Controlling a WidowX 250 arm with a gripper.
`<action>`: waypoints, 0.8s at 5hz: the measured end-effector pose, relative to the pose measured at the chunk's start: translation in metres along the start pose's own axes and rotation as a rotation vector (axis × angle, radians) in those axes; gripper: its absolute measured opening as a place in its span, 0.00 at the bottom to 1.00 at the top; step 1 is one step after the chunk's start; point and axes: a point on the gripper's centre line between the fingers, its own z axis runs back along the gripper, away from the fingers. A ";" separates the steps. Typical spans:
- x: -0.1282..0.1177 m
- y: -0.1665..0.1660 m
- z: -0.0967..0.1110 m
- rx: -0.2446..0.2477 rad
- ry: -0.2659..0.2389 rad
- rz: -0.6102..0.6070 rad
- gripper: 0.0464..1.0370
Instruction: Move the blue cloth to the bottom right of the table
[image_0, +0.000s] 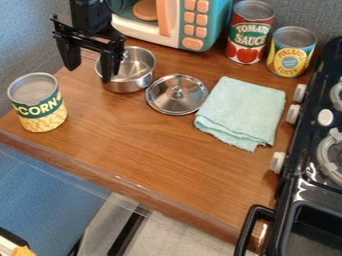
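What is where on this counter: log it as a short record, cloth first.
cloth: folded, between lid and stove
gripper: open, empty, by the pot's left side
pot: uncovered
lid: on the counter, beside the pot
corn can: far left
red can: back right, beside the pineapple can
task: cloth not yet at bottom right

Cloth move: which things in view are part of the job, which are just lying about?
Job:
blue cloth
tool
table

Lying about:
pot
lid
left-hand can
red can
yellow can
toy microwave
stove
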 end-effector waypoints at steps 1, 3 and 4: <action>-0.001 -0.004 -0.009 -0.012 0.030 0.003 0.96; 0.030 -0.101 -0.008 -0.029 0.017 -0.122 0.96; 0.047 -0.149 -0.002 -0.057 -0.016 -0.163 0.96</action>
